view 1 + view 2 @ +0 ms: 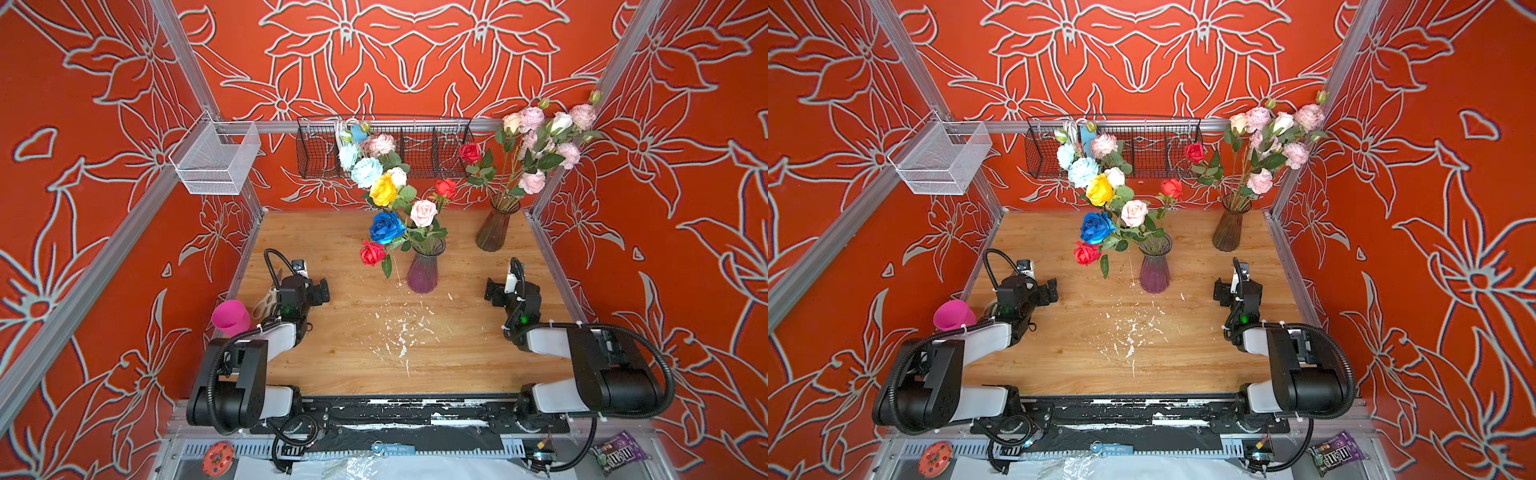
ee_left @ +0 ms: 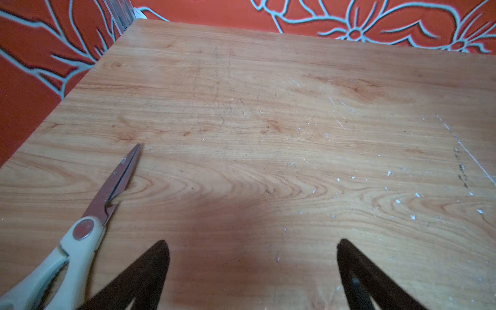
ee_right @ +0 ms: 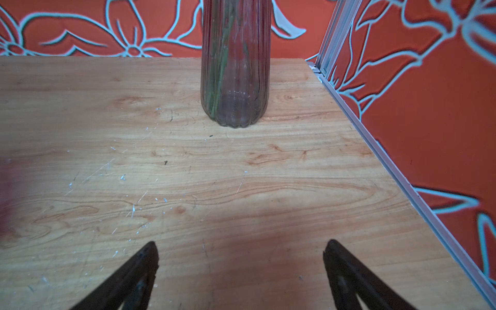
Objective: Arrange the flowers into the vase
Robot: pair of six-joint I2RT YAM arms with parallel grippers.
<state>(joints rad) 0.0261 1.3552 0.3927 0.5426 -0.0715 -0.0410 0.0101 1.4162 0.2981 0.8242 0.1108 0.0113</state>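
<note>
A purple ribbed vase [image 1: 423,270] stands mid-table and holds the flowers: a blue rose [image 1: 386,227], a red rose [image 1: 372,252], a yellow one [image 1: 383,190], a pink one [image 1: 423,212] and pale-blue blooms higher up. A brown vase [image 1: 496,226] [image 3: 234,67] at the back right holds pale pink peonies [image 1: 540,141]. My left gripper [image 1: 322,291] [image 2: 252,247] hangs open and empty over bare wood, left of the purple vase. My right gripper [image 1: 490,293] [image 3: 240,248] is open and empty, facing the brown vase from a distance.
Cream-handled scissors [image 2: 102,204] lie beside my left gripper. A pink cup [image 1: 230,318] stands at the table's left edge. A black wire basket [image 1: 415,149] and a white mesh basket [image 1: 216,160] hang on the walls. White flecks [image 1: 401,332] mark the table's middle.
</note>
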